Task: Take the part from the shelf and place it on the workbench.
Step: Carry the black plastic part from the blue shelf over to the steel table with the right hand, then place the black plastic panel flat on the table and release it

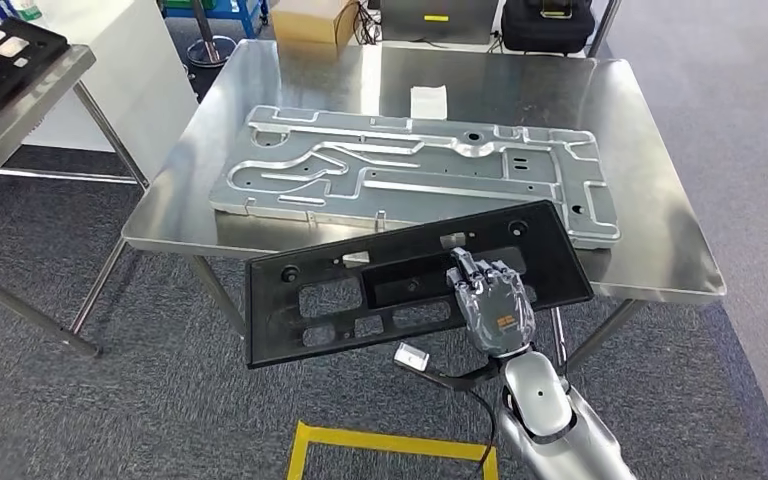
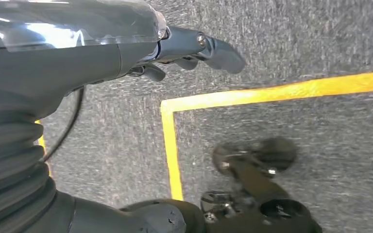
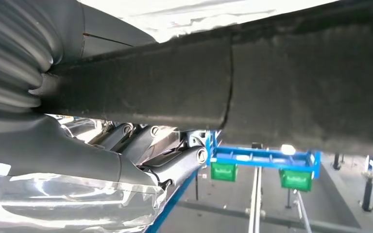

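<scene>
- The right hand's [image 1: 490,300] fingers lie over the top face of the black part [image 1: 410,280]; its thumb is hidden under the part, so the grip is seen from one side only.
- In the right wrist view the part's dark underside [image 3: 272,92] crosses close above the fingers [image 3: 175,165], and most of the scene past it is blocked; blue and green racks show blurred beyond.
- The right hand holds the part near its near edge, right of its middle. The part stretches far to the hand's left and a little to its right, tilted, with its far edge over the near edge of the workbench [image 1: 650,270]. Whether it touches the bench, I cannot tell.
- Just beyond the hand, on the bench, lies a silver plate [image 1: 410,170].
- The left hand [image 2: 194,51] hangs over grey floor and a yellow line [image 2: 272,92]; it holds nothing. Its fingers are partly cut off by the arm's cover and seem loosely curled, so open or closed is hard to call.
</scene>
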Available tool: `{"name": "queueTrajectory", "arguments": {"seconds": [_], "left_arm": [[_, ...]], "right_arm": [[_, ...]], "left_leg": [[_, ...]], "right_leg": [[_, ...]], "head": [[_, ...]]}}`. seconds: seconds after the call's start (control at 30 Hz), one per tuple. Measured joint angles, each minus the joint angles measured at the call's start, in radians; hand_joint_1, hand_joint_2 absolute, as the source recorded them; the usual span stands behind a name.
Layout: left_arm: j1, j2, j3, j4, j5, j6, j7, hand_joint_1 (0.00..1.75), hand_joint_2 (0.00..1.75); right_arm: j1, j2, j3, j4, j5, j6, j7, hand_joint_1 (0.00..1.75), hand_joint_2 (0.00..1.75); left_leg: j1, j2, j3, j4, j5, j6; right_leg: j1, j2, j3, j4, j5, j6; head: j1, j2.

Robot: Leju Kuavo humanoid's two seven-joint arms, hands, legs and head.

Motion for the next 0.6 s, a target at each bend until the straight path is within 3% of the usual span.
{"name": "queueTrajectory", "arguments": {"seconds": [0.03,0.13,0.2,0.27,0.33,0.37,0.4,0.43,0.5,0.53,0.6], "left_arm": [[0.0,0.001,0.0,0.0,0.0,0.0,0.0,0.0,1.75],[-0.003,0.0,-0.001,0.0,0.0,0.0,-0.003,0.0,1.75],[-0.007,0.0,-0.002,0.0,0.0,0.0,-0.006,0.0,1.75],[-0.008,0.0,-0.002,0.0,0.001,0.0,-0.007,0.0,1.75],[-0.005,0.0,-0.002,0.0,0.002,-0.001,-0.008,0.0,1.75],[-0.004,0.0,-0.002,0.0,0.002,-0.002,-0.008,0.0,1.75],[-0.003,-0.001,-0.002,0.0,0.002,-0.002,-0.008,0.0,1.75],[-0.001,-0.001,-0.002,0.0,0.002,-0.003,-0.009,0.0,1.75],[-0.002,-0.002,-0.002,0.0,0.002,-0.003,-0.009,0.0,1.75],[-0.003,-0.002,-0.002,0.0,0.003,-0.003,-0.009,0.0,1.75],[-0.006,-0.001,-0.002,0.0,0.003,-0.003,-0.01,0.0,1.75]], "right_arm": [[0.0,0.001,0.0,0.001,0.0,-0.001,0.002,1.75,1.75],[-0.005,0.001,-0.004,-0.001,0.0,-0.007,0.018,1.75,1.75],[-0.009,-0.001,-0.009,-0.005,0.0,-0.012,0.029,1.75,1.75],[-0.008,-0.004,-0.016,-0.012,0.0,-0.015,0.034,1.75,1.75],[-0.004,-0.006,-0.025,-0.019,0.0,-0.014,0.035,1.75,1.75],[-0.002,-0.007,-0.03,-0.021,0.0,-0.013,0.033,1.75,1.75],[0.0,-0.008,-0.036,-0.024,0.0,-0.013,0.031,1.75,1.75],[0.001,-0.01,-0.043,-0.027,0.0,-0.013,0.028,1.75,1.75],[0.002,-0.013,-0.055,-0.029,0.0,-0.012,0.023,1.75,1.75],[0.004,-0.014,-0.061,-0.031,0.0,-0.011,0.02,1.75,1.75],[0.008,-0.014,-0.07,-0.036,0.0,-0.009,0.014,1.75,1.75]], "left_leg": [[-0.003,-0.001,0.002,-0.016,0.016,0.004],[0.001,-0.001,0.036,-0.038,0.009,0.017],[0.006,-0.001,0.064,-0.05,-0.001,0.024],[0.008,-0.002,0.085,-0.052,-0.02,0.027],[0.008,-0.004,0.111,-0.052,-0.042,0.025],[0.009,-0.005,0.128,-0.052,-0.055,0.023],[0.009,-0.006,0.145,-0.052,-0.068,0.02],[0.01,-0.007,0.16,-0.053,-0.082,0.016],[0.008,-0.009,0.179,-0.052,-0.105,0.005],[0.008,-0.009,0.185,-0.051,-0.113,-0.002],[0.007,-0.008,0.192,-0.047,-0.118,-0.014]], "right_leg": [[0.001,0.002,0.005,0.003,-0.003,0.006],[0.0,0.001,0.0,0.04,0.009,0.021],[-0.004,-0.001,-0.054,0.131,-0.003,0.032],[-0.01,-0.003,-0.137,0.234,-0.053,0.042],[-0.016,-0.004,-0.19,0.262,-0.085,0.049],[-0.018,-0.005,-0.194,0.232,-0.07,0.051],[-0.019,-0.005,-0.187,0.179,-0.031,0.052],[-0.019,-0.006,-0.175,0.111,0.034,0.049],[-0.012,-0.008,-0.16,0.021,0.121,0.036],[-0.01,-0.008,-0.158,0.003,0.14,0.027],[-0.008,-0.008,-0.149,0.0,0.13,0.01]], "head": [[0.001,0.0],[0.001,0.0],[0.002,0.0],[0.003,0.0],[0.003,0.0],[0.003,0.0],[0.004,0.0],[0.004,0.0],[0.001,0.0],[0.0,0.0],[-0.002,0.0]]}}
